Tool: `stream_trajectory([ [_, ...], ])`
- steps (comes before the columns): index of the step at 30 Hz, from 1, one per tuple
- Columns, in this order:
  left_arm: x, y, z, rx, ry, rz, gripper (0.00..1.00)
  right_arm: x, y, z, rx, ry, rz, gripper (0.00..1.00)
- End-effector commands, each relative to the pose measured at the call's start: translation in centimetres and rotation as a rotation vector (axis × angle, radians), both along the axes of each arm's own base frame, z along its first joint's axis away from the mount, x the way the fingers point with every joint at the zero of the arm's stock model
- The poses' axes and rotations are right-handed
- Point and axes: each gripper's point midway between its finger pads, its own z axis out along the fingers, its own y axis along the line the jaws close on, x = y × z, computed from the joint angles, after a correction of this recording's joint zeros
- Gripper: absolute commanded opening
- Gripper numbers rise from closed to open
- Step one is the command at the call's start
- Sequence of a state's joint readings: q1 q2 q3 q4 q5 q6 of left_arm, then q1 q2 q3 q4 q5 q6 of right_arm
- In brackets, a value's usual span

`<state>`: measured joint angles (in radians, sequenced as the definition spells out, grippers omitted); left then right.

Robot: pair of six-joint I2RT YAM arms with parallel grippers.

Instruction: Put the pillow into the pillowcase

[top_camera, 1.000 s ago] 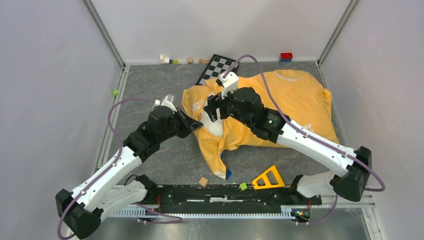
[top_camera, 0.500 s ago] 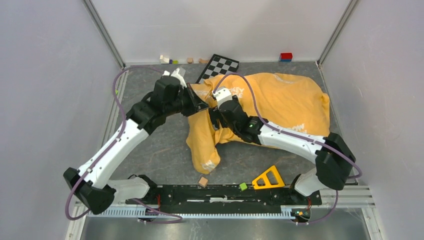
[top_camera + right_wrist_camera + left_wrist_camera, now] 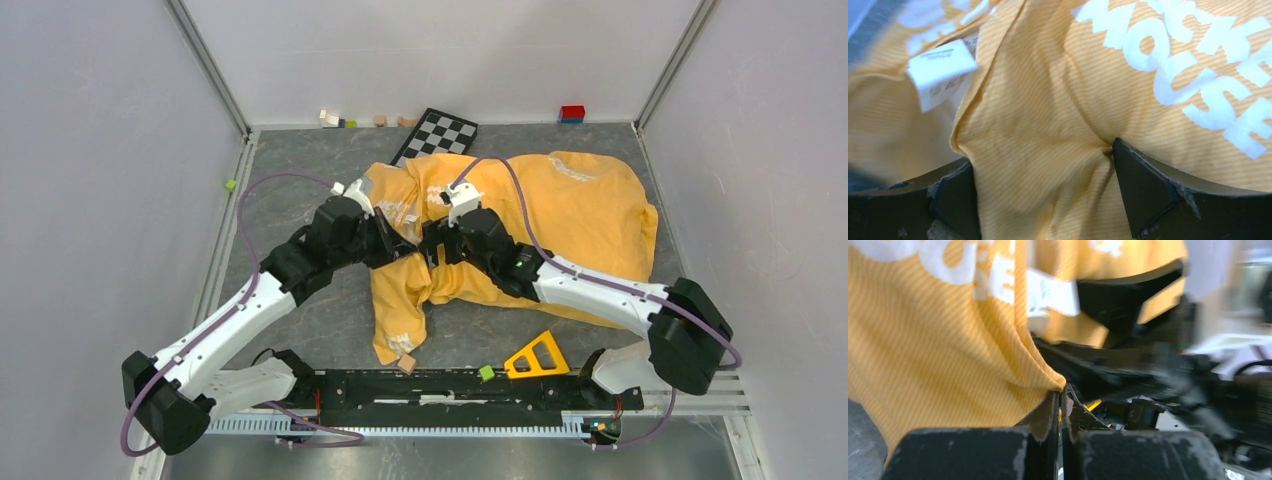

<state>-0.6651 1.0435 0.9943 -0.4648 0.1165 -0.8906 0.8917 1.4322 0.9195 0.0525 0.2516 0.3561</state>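
The orange-yellow pillowcase (image 3: 560, 215) with white lettering lies bulged across the middle and right of the table. A loose flap (image 3: 400, 315) trails toward the front. The pillow is hidden under the fabric. My left gripper (image 3: 396, 242) is shut on a folded edge of the pillowcase (image 3: 948, 340), with the cloth pinched at its fingertips (image 3: 1062, 392). My right gripper (image 3: 432, 246) sits just right of it. Its jaws are wide open and pressed into bunched pillowcase fabric (image 3: 1148, 65) around the gripper (image 3: 1040, 160). A white care label (image 3: 940, 70) shows at the upper left.
A checkerboard (image 3: 440, 131) lies at the back under the pillowcase's edge. A red block (image 3: 572, 112) and small blocks (image 3: 335, 120) sit by the back wall. A yellow triangle (image 3: 537, 355), a green cube (image 3: 486, 372) and a wooden cube (image 3: 406, 363) lie near the front rail. Another green cube (image 3: 230, 185) sits left.
The white pillow seen between the grippers a second ago is now covered by orange fabric. My left gripper swung back, then forward again with the cloth. The loose flap shifted left.
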Motion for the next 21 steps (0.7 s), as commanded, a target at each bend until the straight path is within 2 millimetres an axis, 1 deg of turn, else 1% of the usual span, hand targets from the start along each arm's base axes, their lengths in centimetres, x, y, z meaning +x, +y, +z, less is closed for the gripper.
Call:
stream_trajectory([
  [1, 0.0, -0.9, -1.2, -0.063, -0.017, -0.023, 0.03, -0.6, -0.7, 2.7, 0.1, -0.011, -0.005, 0.88],
  [2, -0.1, -0.6, -1.6, -0.045, -0.017, -0.025, 0.07, -0.7, -0.7, 3.6, 0.116, -0.024, -0.001, 0.88],
  [4, -0.3, 0.1, -2.0, -0.011, -0.027, -0.015, 0.16, -0.8, -0.8, 5.4, 0.133, -0.049, -0.002, 0.87],
  [6, -0.3, 0.7, -1.9, 0.009, -0.037, -0.002, 0.29, -0.6, -0.8, 7.3, 0.13, -0.083, -0.009, 0.82],
  [7, -0.3, 0.9, -1.5, 0.01, -0.048, 0.002, 0.31, -0.6, -0.9, 7.5, 0.099, -0.084, -0.019, 0.8],
  [9, -0.4, 1.3, -0.7, 0.014, -0.07, 0.01, 0.36, -0.3, -0.7, 8.7, 0.06, -0.107, -0.035, 0.74],
  [10, -0.4, 1.7, -0.2, 0.021, -0.082, 0.019, 0.38, -0.1, -0.4, 9.4, 0.043, -0.122, -0.04, 0.71],
  [12, -0.5, 2.6, 1.0, 0.038, -0.107, 0.043, 0.43, 0.0, 0.1, 10.1, 0.006, -0.142, -0.044, 0.67],
  [14, -0.6, 3.5, 2.2, 0.052, -0.135, 0.068, 0.49, 0.0, 0.8, 10.5, -0.017, -0.156, -0.038, 0.64],
  [17, 0.1, 5.1, 3.3, 0.111, -0.169, 0.139, 0.57, 0.1, 1.8, 10.3, -0.046, -0.149, -0.024, 0.61],
  [19, 0.5, 5.4, 3.7, 0.139, -0.177, 0.152, 0.6, 0.2, 2.1, 9.6, -0.067, -0.136, -0.024, 0.6],
  [21, 1.1, 5.3, 3.7, 0.162, -0.173, 0.154, 0.61, 0.3, 2.1, 9.0, -0.08, -0.124, -0.027, 0.59],
])
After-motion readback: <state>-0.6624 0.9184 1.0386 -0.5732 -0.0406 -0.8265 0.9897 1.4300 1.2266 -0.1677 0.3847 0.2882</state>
